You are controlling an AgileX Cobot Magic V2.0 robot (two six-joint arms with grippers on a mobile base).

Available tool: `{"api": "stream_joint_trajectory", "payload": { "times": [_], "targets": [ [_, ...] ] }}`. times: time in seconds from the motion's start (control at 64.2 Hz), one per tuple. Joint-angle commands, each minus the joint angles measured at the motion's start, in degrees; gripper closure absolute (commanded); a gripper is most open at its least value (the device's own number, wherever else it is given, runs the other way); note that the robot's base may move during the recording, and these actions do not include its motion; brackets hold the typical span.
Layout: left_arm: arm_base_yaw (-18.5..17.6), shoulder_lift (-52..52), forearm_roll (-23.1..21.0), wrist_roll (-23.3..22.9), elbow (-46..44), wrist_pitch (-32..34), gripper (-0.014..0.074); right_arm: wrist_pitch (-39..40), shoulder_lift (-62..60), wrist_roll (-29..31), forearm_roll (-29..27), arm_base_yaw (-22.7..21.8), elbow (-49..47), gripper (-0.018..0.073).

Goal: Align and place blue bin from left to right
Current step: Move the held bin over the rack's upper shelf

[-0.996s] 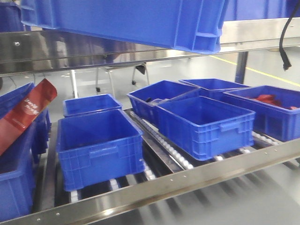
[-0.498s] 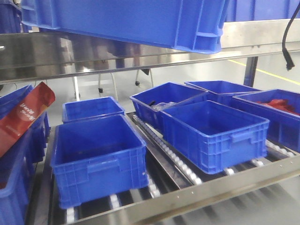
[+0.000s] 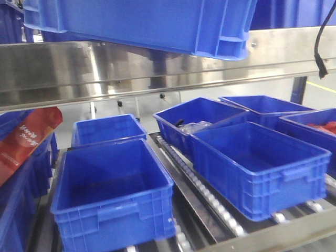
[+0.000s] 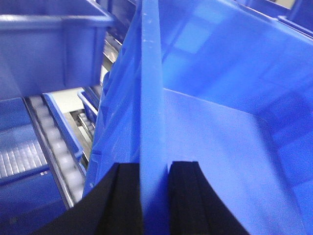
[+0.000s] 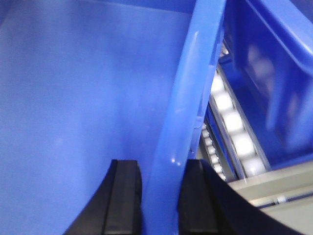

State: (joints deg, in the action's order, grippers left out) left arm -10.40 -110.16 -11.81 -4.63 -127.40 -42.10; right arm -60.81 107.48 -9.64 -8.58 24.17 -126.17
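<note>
The blue bin [image 3: 157, 21] hangs across the top of the front view, above the steel shelf beam, with only its underside and one ribbed corner showing. In the left wrist view my left gripper [image 4: 155, 167] is shut on the blue bin's rim [image 4: 149, 88], one black finger [image 4: 122, 200] outside the wall and the other inside. My right gripper [image 5: 161, 169] is likewise shut on the opposite rim [image 5: 193, 93], its fingers [image 5: 122, 196] straddling the wall. The bin's inside looks empty.
Below the steel beam [image 3: 157, 71], several blue bins sit on a roller rack [image 3: 210, 197]: a near left one [image 3: 113, 202], a near right one [image 3: 262, 168], and others behind [image 3: 107, 128]. A red package [image 3: 26, 139] leans at left. A black cable [image 3: 320, 50] hangs at top right.
The rack and its bins have grown larger and slid down and to the right in the front view, and the beam sits lower. The held bin keeps its place at the top.
</note>
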Motion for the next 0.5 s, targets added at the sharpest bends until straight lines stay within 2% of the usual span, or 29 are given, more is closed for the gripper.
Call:
{"api": "stream_joint_trajectory", "payload": {
  "times": [0.0,0.483],
  "targets": [
    [-0.8,0.9,-3.0,-0.4,-0.8,7.5,0.0707,4.8,-1.9,2.1,-4.7,1.2,-0.7,0.0711],
    [-0.8,0.9,-3.0,-0.4,-0.8,7.4,0.0707,4.8,-1.9,2.1,-4.7,1.2,-0.7,0.0711]
  ]
}}
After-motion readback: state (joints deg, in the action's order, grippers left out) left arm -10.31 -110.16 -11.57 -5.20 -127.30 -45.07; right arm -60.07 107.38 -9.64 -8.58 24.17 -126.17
